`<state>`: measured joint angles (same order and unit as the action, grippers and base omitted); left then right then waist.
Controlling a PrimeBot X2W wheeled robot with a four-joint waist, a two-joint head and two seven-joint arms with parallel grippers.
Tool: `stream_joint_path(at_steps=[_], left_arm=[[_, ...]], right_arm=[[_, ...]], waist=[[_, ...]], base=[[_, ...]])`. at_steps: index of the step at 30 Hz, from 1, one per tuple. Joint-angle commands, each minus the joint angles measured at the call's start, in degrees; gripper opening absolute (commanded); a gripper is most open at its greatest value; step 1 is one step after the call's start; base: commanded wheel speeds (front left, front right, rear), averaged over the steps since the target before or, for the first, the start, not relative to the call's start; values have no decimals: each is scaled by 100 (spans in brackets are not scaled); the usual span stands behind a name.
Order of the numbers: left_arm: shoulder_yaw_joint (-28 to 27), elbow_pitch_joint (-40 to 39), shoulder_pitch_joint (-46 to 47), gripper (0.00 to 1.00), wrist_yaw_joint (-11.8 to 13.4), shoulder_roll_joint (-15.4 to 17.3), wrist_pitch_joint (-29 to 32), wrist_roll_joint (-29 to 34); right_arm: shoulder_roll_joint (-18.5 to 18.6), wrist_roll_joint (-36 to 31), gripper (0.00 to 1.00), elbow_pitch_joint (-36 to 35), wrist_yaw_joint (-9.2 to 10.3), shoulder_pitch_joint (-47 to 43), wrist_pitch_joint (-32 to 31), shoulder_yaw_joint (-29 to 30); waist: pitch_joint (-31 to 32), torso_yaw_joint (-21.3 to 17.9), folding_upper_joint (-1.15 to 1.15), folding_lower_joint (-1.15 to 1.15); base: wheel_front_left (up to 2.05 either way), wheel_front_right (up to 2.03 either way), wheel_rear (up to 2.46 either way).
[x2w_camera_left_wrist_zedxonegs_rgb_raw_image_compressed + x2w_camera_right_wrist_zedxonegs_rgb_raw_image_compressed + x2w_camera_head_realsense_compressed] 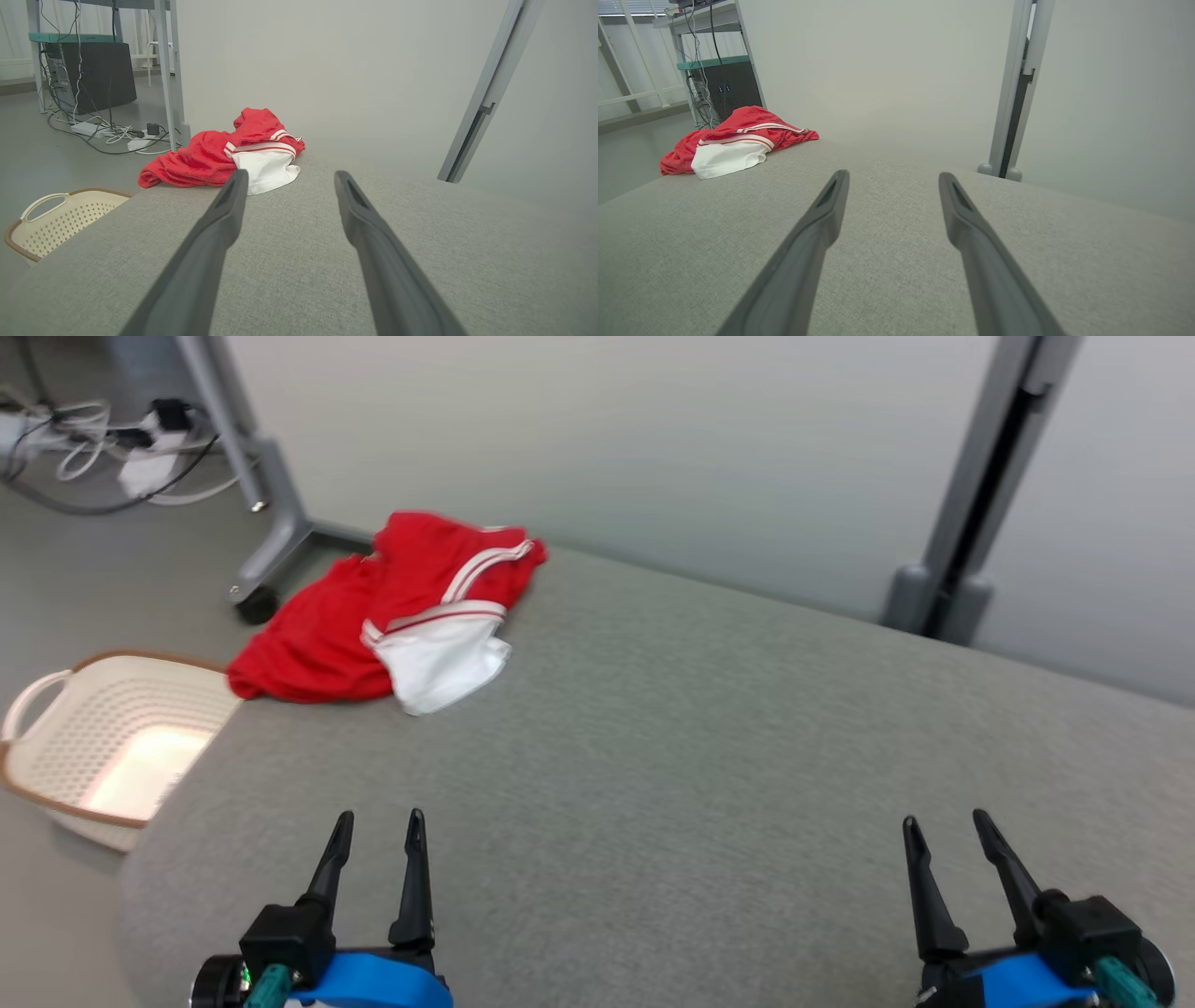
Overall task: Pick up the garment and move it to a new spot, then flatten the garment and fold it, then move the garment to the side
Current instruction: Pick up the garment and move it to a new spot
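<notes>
While both arms hover at the near edge, the bench (700, 756) carries the garment (373, 616) bunched at its far left corner, red cloth spilling over the left edge. Its long axis slants from left edge to far edge, white panel pointing back toward the near edge. Left gripper (380, 817) looks the nearer, garment ahead and a touch left; right gripper (945, 819) sits well apart. Both have fingers spread, empty.

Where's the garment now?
In the head view, the garment lies crumpled on the table, far-left corner, near the basket, ahead of the left end effector.
</notes>
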<state>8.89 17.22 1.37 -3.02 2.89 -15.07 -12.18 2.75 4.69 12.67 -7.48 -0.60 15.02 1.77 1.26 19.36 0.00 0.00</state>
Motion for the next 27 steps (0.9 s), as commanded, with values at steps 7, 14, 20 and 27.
stream_joint_path(at_steps=[7, 14, 20, 27], left_arm=[[-172, -72, 12, 100, -32, 1, -16, 48], [-206, -115, -54, 100, -59, -1, -16, 55], [-374, -527, 72, 100, -115, 0, -16, 52], [-918, -900, 1116, 100, -207, 585, -16, 221]], right_arm=[[26, 38, 100, 54, -2, 139, 24, -240], [27, 15, 100, 60, -2, 103, 24, -230], [26, -91, 100, -3, -2, 134, 24, -138], [28, -366, 100, -254, -2, 425, 23, -31]], waist=[[-193, 826, 0, 0], [-185, 1007, 0, 0], [-329, 982, 0, 0], [-904, 628, 0, 0]], base=[[0, 0, 0], [0, 0, 0], [0, 0, 0], [0, 0, 0]])
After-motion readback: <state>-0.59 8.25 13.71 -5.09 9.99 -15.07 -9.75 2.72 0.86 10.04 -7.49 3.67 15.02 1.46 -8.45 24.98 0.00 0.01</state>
